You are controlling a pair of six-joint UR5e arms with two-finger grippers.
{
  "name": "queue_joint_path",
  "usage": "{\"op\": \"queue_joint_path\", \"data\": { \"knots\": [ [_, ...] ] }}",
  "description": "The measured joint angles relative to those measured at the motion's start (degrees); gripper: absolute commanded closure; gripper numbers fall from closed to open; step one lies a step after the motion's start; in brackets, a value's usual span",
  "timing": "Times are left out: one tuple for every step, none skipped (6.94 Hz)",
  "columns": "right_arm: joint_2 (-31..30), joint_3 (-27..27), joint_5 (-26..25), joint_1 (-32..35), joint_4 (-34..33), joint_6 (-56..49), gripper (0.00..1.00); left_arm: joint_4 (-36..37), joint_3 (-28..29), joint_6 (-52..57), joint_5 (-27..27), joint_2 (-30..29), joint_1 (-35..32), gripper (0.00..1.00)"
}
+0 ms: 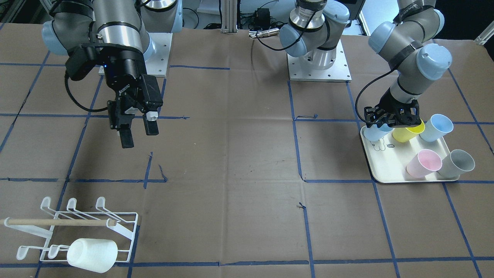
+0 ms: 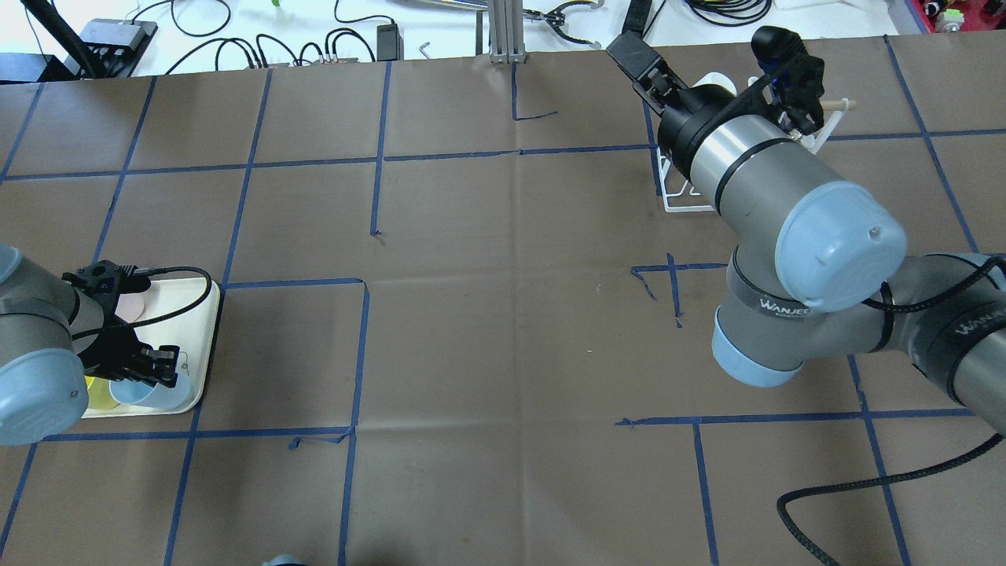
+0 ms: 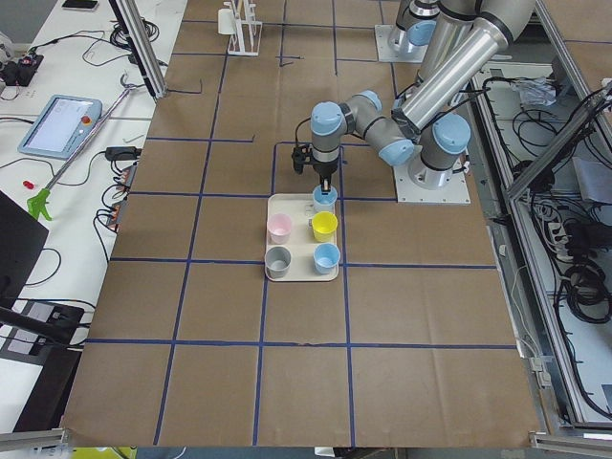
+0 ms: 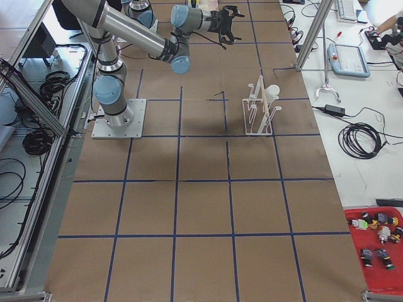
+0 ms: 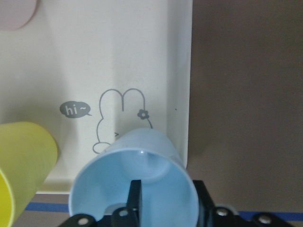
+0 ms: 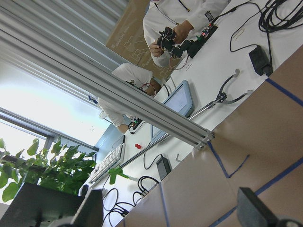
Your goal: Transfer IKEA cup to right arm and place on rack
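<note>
My left gripper (image 1: 382, 124) is down over a cream tray (image 1: 386, 170) at a light blue cup (image 1: 371, 134). In the left wrist view one finger (image 5: 136, 198) is inside this cup (image 5: 142, 165) and the other is outside its rim, with a gap left, so the jaws are open. My right gripper (image 1: 133, 136) hangs open and empty above the table, away from the rack. The white wire rack (image 1: 123, 226) with a wooden dowel (image 1: 58, 222) holds a white cup (image 1: 92, 255) on its front prongs.
The tray also holds a yellow cup (image 1: 408, 132), a second light blue cup (image 1: 436, 127), a pink cup (image 1: 424, 162) and a grey cup (image 1: 457, 164). The right arm's wrist and gripper hide part of the rack (image 2: 680, 200) in the overhead view. Blue tape lines grid the brown table.
</note>
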Motion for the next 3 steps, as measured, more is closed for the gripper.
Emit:
{"op": "queue_joint_path", "data": {
  "knots": [
    [-0.1,1.4,1.4,0.4,-2.0,7.1,0.0,-0.7,1.9,0.3,-0.6,0.0,-0.2,1.0],
    [-0.4,2.8,2.2,0.6,-3.5,12.1,0.0,-3.0,5.0,0.8,-1.2,0.0,-0.9,1.0],
    [-1.1,3.8,3.2,0.8,-4.3,16.2,0.0,-7.9,10.0,1.0,-2.0,-0.1,-2.8,1.0]
  ]
}}
